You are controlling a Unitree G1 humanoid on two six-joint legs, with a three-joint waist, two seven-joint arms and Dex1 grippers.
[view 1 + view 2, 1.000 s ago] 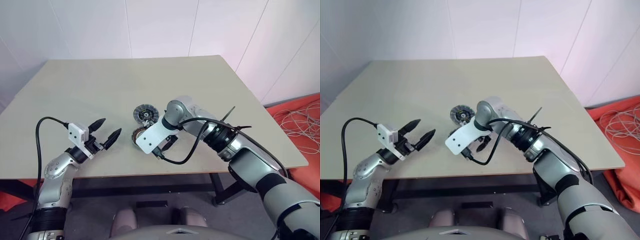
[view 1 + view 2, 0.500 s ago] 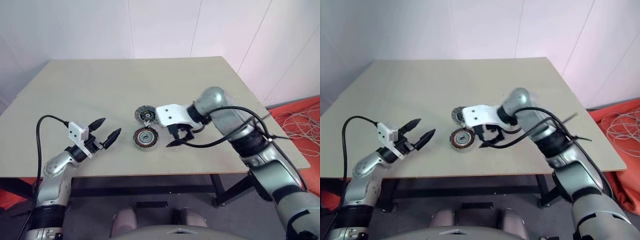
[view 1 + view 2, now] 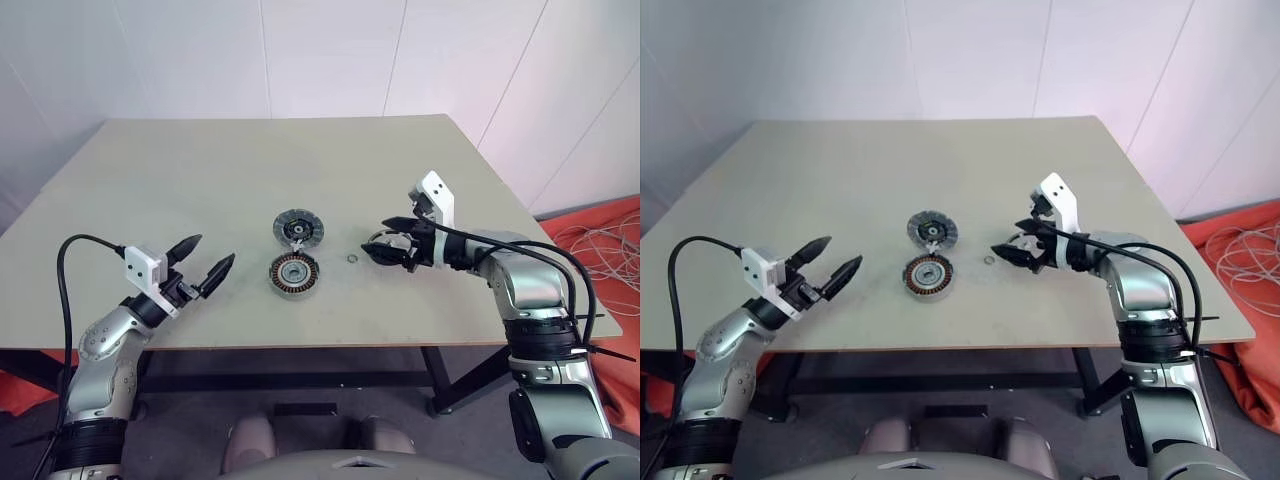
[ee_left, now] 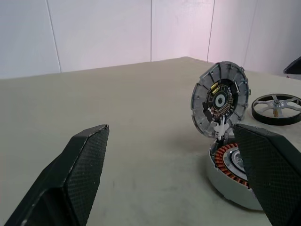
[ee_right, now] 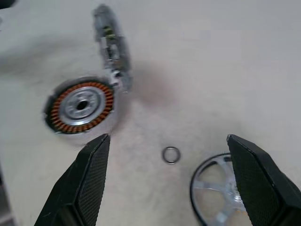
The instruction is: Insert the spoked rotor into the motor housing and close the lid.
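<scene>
Both claws are spread wide, nothing held. The rotor (image 5: 218,188) lies flat on the bench (image 3: 200,180) under the right claw (image 3: 388,250), right of the housing (image 3: 292,274), whose lid (image 3: 297,228) is propped open. The tiny ring (image 3: 352,260) could easily get knocked away.

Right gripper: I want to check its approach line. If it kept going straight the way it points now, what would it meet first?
Probably the rotor, lying on the table just ahead of the open right gripper. The small ring lies a little further along, and then the housing. Depth is unclear, so it might pass over the rotor.
</scene>
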